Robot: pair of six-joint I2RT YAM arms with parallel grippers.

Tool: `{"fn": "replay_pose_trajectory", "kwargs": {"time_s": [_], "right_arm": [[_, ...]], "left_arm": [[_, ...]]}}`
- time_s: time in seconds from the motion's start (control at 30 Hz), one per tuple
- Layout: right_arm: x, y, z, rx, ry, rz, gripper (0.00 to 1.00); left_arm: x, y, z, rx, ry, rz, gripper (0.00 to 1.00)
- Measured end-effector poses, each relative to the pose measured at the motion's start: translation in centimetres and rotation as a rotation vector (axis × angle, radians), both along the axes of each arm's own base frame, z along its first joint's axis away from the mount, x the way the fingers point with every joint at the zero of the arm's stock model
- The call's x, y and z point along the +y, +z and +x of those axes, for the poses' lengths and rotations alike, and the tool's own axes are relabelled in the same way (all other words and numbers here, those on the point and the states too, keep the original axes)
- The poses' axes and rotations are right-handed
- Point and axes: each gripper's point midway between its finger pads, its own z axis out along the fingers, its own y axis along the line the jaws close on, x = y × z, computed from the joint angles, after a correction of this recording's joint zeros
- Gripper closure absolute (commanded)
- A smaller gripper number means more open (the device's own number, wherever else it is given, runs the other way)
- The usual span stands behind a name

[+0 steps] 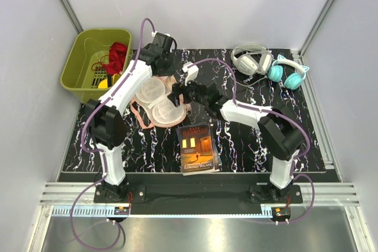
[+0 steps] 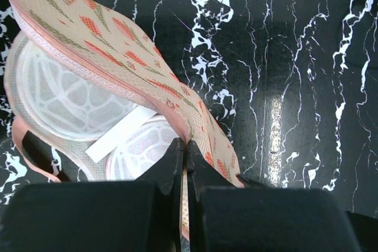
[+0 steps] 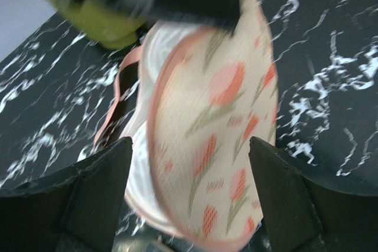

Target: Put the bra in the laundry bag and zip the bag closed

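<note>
- The laundry bag lies open on the worktop, just right of the green basket, with its white mesh cups facing up.
- The bra sits inside the basket, next to a red cloth.
- The left end effector is clamped on the edge of the bag's printed flap, which stands raised.
- The right end effector has its fingers wide apart, straddling that flap on the side away from the basket.
</note>
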Motion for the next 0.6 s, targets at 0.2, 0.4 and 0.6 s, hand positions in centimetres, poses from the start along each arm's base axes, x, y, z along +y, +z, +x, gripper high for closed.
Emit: {"fn": "replay_pose_trajectory", "kwargs": {"time_s": [0.2, 0.4, 0.6], "right_arm": [[0.7, -0.5, 2.6, 0.013, -0.083, -0.014, 0.71], [0.6, -1.9, 3.3, 0.093, -0.149, -0.014, 1.0], [-1.5, -2.8, 4.4, 0.201, -0.265, 0.015, 1.0]], "left_arm": [[-0.7, -0.2, -0.3, 0.018, -0.026, -0.027, 0.91], [-0.3, 0.0, -0.2, 0.023, -0.03, -0.038, 0.45], [4.5, 2.9, 0.8, -0.046, 0.06, -0.095, 0.35]]}}
